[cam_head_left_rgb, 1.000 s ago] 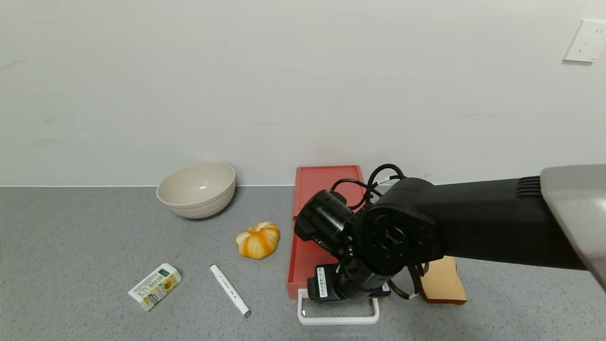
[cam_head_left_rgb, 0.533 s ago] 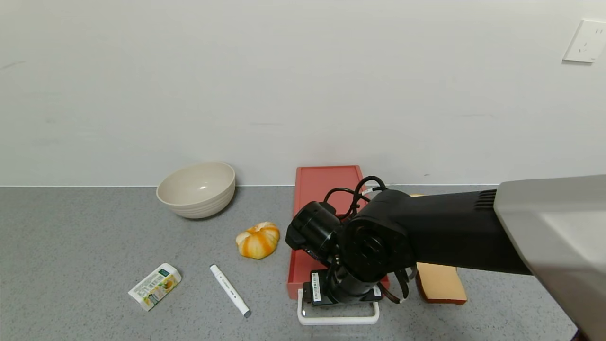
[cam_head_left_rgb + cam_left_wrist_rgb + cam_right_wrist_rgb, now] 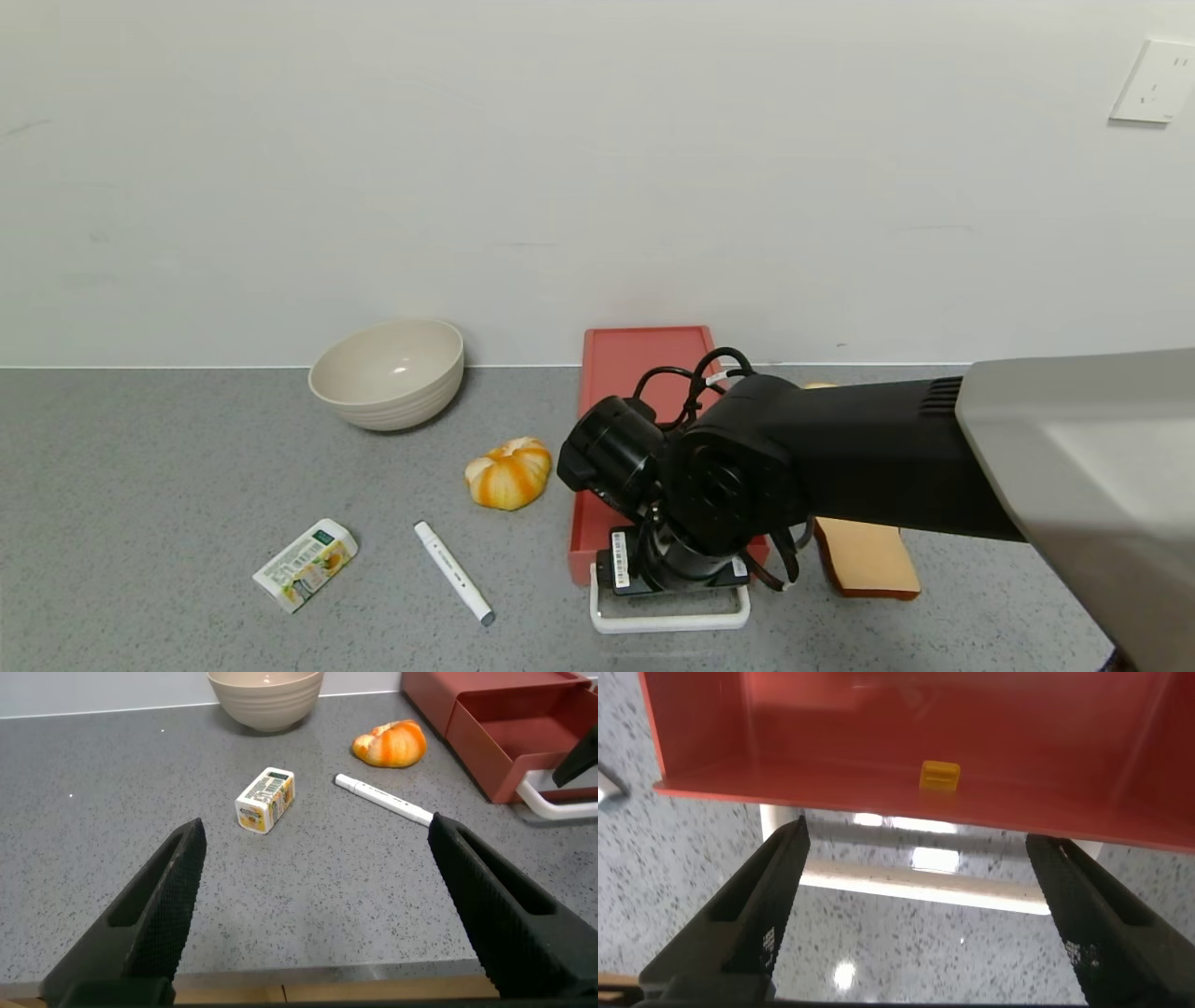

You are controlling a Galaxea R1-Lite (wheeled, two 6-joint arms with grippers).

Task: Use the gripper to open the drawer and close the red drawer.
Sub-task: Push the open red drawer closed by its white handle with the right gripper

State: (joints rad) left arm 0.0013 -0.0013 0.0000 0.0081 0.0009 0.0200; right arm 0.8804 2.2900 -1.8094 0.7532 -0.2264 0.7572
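Observation:
The salmon-red drawer [image 3: 644,359] lies by the wall with its tray slid out toward me. Its white loop handle [image 3: 667,623] sits at the front. My right gripper [image 3: 667,574] points down just over the tray's front edge and the handle. In the right wrist view the gripper [image 3: 917,833] is open, with the white handle bar [image 3: 915,882] and the tray's front wall [image 3: 878,793] between its jaws, already being pushed. A small yellow piece [image 3: 939,775] sits inside the tray. My left gripper [image 3: 316,826] is open and empty, well above the table's near edge.
A beige bowl [image 3: 387,373] stands at the back left. An orange pumpkin-shaped object [image 3: 509,473], a white marker [image 3: 454,571] and a small carton [image 3: 305,564] lie left of the drawer. A toast-like slice [image 3: 868,558] lies to its right, partly under the arm.
My right arm has swung left and lower, bringing the gripper closer over the white handle. The drawer and the other objects have barely moved.

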